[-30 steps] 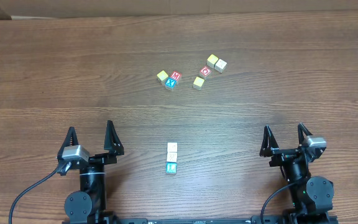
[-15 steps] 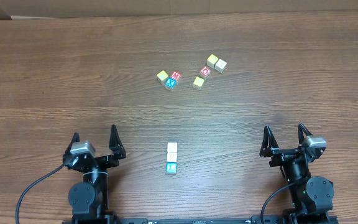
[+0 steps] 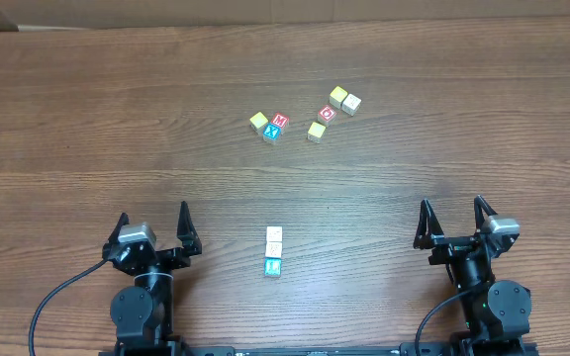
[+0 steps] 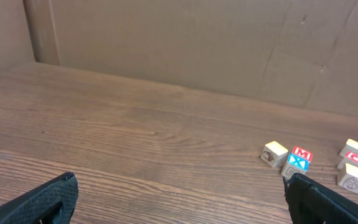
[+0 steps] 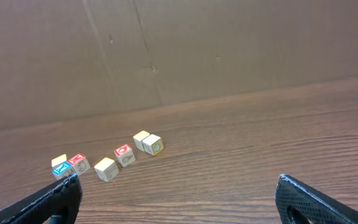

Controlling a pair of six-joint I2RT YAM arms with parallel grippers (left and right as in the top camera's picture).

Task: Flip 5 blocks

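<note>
Several blocks lie scattered at the far middle of the table, among them a red M block (image 3: 279,121), a blue X block (image 3: 271,133) and a red O block (image 3: 328,113). Three more blocks form a short row near the front: two cream ones (image 3: 274,234) and a teal one (image 3: 273,266). My left gripper (image 3: 152,216) stands open, left of that row, with nothing between its fingers. My right gripper (image 3: 452,206) is open too, empty, far right of the row. The left wrist view catches the blue X block (image 4: 297,163); the right wrist view shows the red O block (image 5: 123,152).
A brown cardboard wall (image 4: 185,43) runs along the table's far edge. The wooden tabletop (image 3: 87,119) is bare to the left and right of the far blocks. A black cable (image 3: 52,302) trails from the left gripper's wrist camera.
My left gripper has drawn back a little toward the front edge and shifted slightly right, still open. The right arm and the blocks have not moved.
</note>
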